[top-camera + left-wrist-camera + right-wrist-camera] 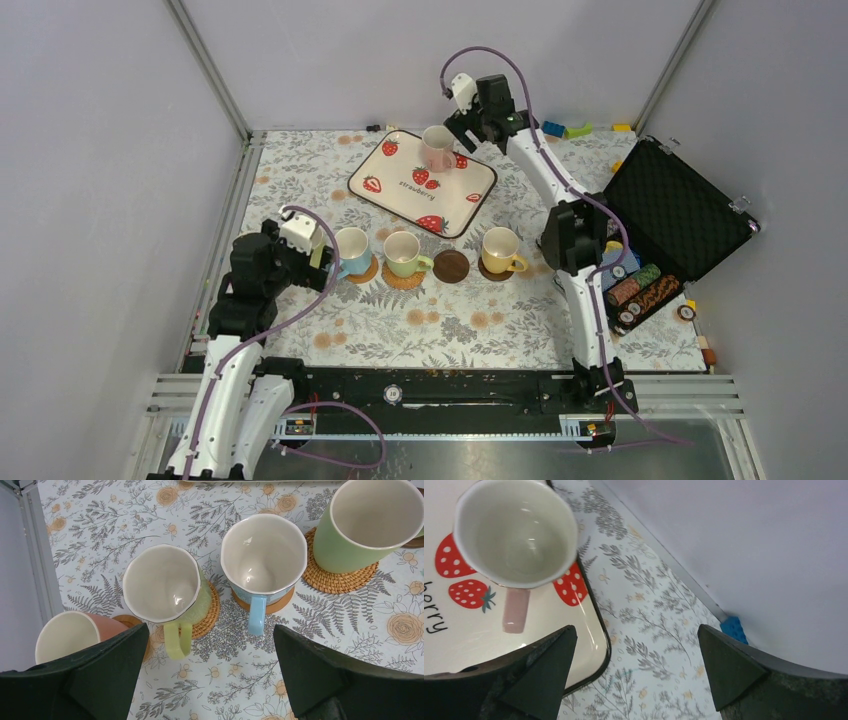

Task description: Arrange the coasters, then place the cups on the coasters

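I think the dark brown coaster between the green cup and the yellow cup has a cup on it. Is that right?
Not quite. The dark brown coaster does sit between the green cup and the yellow cup, but no cup stands on it; it is bare. The top external view shows this.

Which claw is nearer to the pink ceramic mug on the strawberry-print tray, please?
Right. The right claw hovers beside the pink ceramic mug; the left claw is far off at the coasters.
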